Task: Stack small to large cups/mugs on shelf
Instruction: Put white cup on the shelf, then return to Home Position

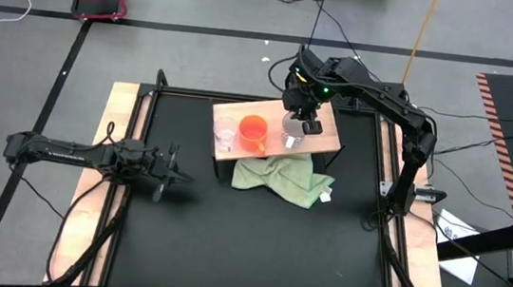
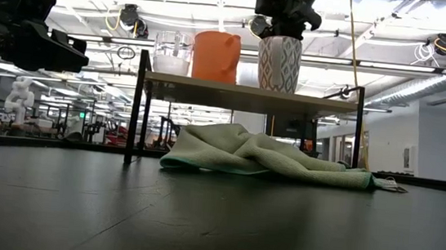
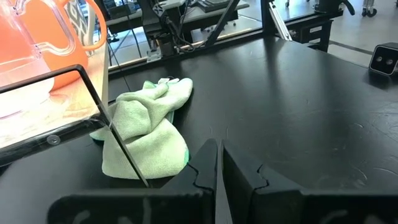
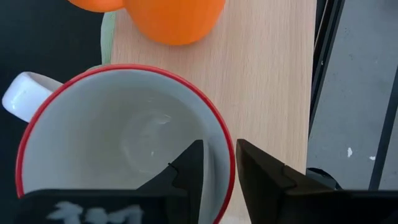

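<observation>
Raised shelf (image 2: 250,96) with three vessels, seen with both arms. The shelf, a light tan wooden board with fine straight grain, is resting on thin dark metal legs above the matte black surface (image 1: 255,248). Along the board, three vessels are standing upright in a row: a small clear glass cup (image 2: 172,54) at one end, a smooth orange mug (image 2: 216,56) in the middle, and a white mug (image 2: 279,64) at the other end, its outside bearing a grey patterned print, its rim edged in red, its curved white handle pointing away from the shelf's far edge. The right gripper (image 4: 219,163) is hanging directly over the white mug; its dark fingers are straddling the rim, one inside and one outside, slightly parted with a narrow gap beside the wall, so a firm grip cannot be confirmed. A crumpled pale green cloth (image 2: 269,159) is lying on the surface beneath the shelf. The left gripper (image 3: 219,168) is hovering well away from the shelf, fingers pressed nearly together, holding nothing.
</observation>
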Controlling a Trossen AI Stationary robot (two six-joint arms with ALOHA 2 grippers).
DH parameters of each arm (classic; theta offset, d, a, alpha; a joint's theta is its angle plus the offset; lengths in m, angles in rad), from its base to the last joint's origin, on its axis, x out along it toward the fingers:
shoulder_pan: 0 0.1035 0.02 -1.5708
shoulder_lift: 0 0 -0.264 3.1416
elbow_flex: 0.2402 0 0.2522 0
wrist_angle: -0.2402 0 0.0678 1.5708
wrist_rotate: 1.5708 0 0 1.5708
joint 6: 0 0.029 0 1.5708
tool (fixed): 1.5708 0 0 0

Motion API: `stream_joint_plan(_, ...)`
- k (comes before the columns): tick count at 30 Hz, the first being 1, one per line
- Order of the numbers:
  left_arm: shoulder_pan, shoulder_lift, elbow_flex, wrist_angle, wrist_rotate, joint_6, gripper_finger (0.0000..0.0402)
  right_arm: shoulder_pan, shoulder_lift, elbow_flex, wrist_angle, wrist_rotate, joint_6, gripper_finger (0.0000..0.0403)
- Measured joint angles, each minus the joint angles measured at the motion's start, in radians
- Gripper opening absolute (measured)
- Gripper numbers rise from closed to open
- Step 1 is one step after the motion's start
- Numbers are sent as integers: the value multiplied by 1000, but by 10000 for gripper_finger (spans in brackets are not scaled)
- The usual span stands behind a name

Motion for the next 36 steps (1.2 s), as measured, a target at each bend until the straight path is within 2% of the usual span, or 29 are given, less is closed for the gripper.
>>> stream_joint_plan(18,0,0,0,0,0,-3,26,14,-2,1,-14,-3,16,94)
stream_joint_plan(28,0,0,0,1,0,0,26,13,-2,3,-4,-3,34,150)
stream_joint_plan(36,0,0,0,1,0,0,26,13,-3,98,-36,-2,44,171)
